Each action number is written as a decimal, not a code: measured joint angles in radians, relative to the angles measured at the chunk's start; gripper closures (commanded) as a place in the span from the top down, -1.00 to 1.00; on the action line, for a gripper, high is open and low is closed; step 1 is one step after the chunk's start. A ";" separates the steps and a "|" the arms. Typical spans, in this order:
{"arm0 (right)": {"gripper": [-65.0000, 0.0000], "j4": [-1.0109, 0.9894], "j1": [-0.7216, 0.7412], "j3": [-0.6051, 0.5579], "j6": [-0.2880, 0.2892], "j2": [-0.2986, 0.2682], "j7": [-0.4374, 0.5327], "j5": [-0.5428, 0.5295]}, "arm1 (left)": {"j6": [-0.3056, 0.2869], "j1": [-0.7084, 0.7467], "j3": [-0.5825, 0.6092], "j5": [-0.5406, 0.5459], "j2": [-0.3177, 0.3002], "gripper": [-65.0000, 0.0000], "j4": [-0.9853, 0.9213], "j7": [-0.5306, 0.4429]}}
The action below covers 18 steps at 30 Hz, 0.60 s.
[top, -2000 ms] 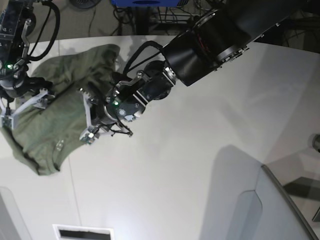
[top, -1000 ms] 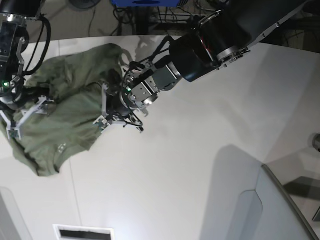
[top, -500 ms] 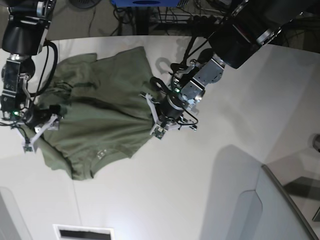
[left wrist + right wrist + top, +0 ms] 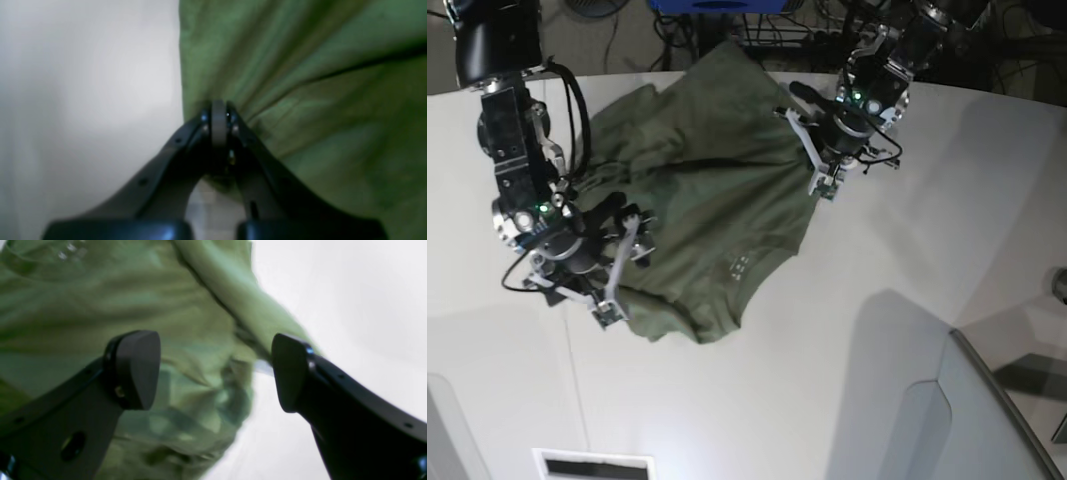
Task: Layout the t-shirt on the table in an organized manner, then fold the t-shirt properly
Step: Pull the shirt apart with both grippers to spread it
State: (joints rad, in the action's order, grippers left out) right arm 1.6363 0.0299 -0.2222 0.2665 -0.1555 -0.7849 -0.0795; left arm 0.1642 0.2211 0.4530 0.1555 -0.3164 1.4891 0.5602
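The olive-green t-shirt [image 4: 697, 200] lies crumpled on the white table [image 4: 907, 230], stretched from the lower left toward the far right. My left gripper [image 4: 819, 182] is shut on its right edge, and in the left wrist view the left gripper [image 4: 218, 115] pinches the t-shirt [image 4: 300, 83] with taut creases fanning from the jaws. My right gripper [image 4: 622, 268] hovers over the shirt's left part. In the right wrist view the right gripper [image 4: 213, 370] is open, nothing between its fingers, above bunched t-shirt fabric [image 4: 100, 300]. A pale label [image 4: 739, 268] shows near the front hem.
Cables and dark equipment [image 4: 717, 25] stand beyond the table's far edge. A grey panel [image 4: 987, 420] rises at the front right and a slotted opening [image 4: 592, 466] sits at the front left. A thin seam [image 4: 577, 380] runs across the tabletop.
My left gripper has dragged the shirt's edge to the right, toward the far side. The right arm has swung rightward over the shirt, still open. The shirt has shifted right.
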 measured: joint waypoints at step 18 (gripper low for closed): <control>0.50 0.000 0.022 -0.116 0.003 -0.004 0.003 0.002 | -0.006 0.089 -0.440 -0.023 0.222 -0.20 0.229 0.087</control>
State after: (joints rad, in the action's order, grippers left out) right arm 1.6360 0.0517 -0.3378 0.2695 -0.1596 -0.7822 -0.0780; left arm 0.1577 0.3096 0.0132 0.1326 -0.0948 1.7176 0.6476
